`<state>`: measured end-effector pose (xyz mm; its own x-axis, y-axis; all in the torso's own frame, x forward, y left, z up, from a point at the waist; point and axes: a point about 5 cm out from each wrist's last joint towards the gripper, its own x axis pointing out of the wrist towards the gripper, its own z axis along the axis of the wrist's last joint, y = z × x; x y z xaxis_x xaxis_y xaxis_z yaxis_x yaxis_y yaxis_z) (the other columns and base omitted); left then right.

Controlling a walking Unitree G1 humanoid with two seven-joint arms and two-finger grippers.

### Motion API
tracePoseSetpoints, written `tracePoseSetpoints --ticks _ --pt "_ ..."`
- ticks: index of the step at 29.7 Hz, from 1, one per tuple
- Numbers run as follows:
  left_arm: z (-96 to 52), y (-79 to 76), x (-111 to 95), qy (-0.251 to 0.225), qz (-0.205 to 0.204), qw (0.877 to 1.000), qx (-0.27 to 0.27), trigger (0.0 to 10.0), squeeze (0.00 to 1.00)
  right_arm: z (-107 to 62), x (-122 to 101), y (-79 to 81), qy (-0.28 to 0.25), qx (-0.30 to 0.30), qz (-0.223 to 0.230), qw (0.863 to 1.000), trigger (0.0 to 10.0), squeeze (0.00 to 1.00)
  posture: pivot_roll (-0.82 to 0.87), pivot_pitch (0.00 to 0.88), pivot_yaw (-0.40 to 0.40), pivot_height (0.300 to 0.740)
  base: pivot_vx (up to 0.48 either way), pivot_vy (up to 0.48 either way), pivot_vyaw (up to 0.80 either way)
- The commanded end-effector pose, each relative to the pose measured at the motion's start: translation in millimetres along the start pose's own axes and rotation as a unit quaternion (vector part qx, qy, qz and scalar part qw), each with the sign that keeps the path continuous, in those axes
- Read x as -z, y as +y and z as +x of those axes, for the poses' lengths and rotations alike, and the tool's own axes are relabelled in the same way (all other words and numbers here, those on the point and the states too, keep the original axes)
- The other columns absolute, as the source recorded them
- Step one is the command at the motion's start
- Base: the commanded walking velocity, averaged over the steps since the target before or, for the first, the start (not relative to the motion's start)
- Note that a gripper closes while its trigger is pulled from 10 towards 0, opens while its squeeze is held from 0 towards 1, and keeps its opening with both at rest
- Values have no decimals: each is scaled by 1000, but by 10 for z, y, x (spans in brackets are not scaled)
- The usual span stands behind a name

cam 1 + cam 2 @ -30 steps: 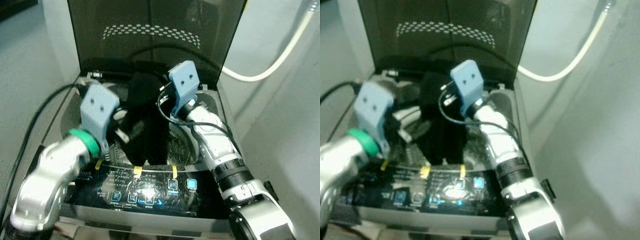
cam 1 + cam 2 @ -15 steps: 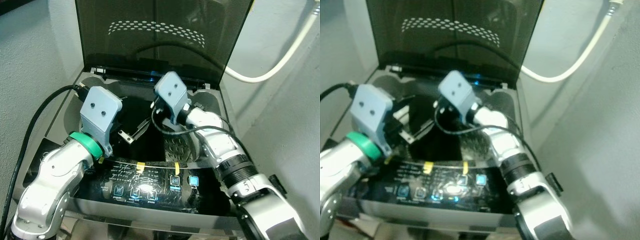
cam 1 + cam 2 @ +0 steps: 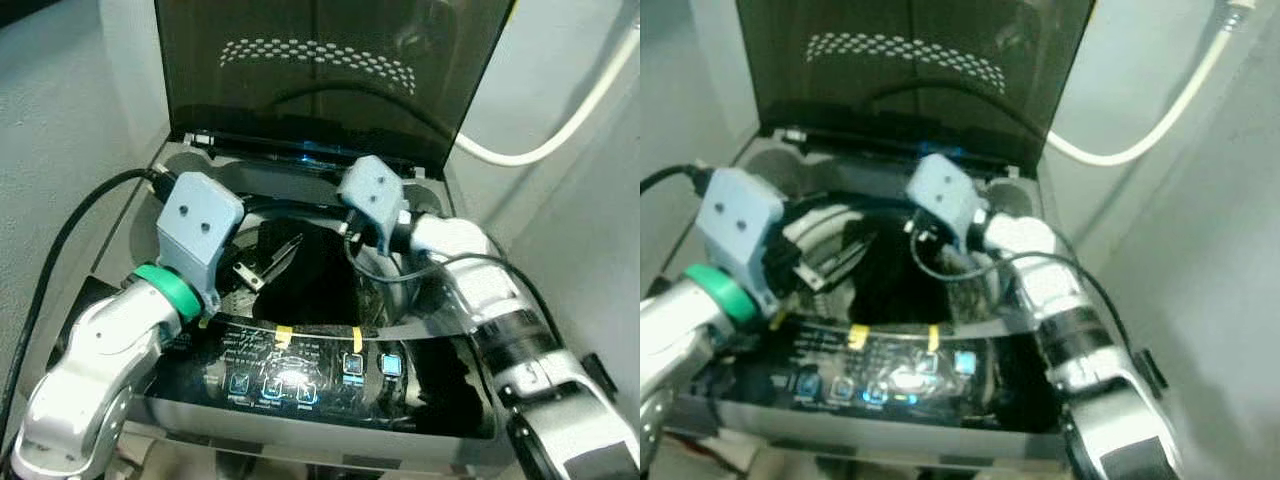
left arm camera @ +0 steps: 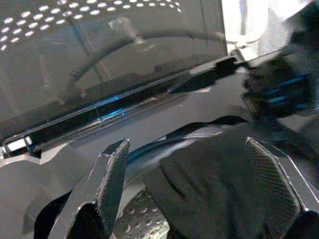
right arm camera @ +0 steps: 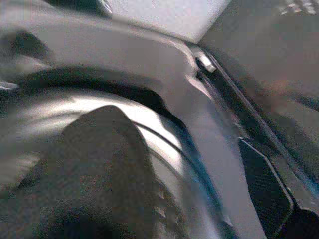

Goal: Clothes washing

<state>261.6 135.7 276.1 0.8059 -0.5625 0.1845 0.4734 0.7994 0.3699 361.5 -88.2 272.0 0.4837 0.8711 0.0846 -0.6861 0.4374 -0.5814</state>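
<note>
Top-loading washing machine (image 3: 420, 190), lid (image 3: 330, 70) raised upright at the back. All places given relative to the drum opening.

Black garment (image 3: 310, 275): lies in the drum opening, heaped in a mound, its top near rim level, toward the front-middle. Perforated steel drum wall (image 4: 144, 219) visible beneath it in the left wrist view. Not clear how much of the cloth is already below the rim.

Left gripper (image 3: 268, 262): hovers over the left side of the opening, fingers (image 4: 112, 174) spread wide, nothing between them; garment sits just past the fingertips.

Right gripper (image 3: 945, 262): reaches in from the right side of the opening, pointing about level across it. Right wrist view blurred; one finger (image 5: 264, 191) visible, the other not made out, so cannot tell whether its fingers are parted or closed.

Control panel (image 3: 300, 375) lit, along the front edge of the opening. White hose (image 3: 560, 110) runs behind the machine on the right.

Handling, as judged: soft, limp, light cloth; will sag and drape, may snag on the rim. Best hold is a pinch on a raised fold at the mound's top, or simply pressing it down.
</note>
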Motion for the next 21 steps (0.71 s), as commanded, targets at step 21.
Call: tracePoseSetpoints --ticks 21 --pt "16 205 -352 -99 -3 994 -51 10000 0 -1023 -704 -275 -242 101 137 955 10000 0 163 80 -2 740 0 0 0"
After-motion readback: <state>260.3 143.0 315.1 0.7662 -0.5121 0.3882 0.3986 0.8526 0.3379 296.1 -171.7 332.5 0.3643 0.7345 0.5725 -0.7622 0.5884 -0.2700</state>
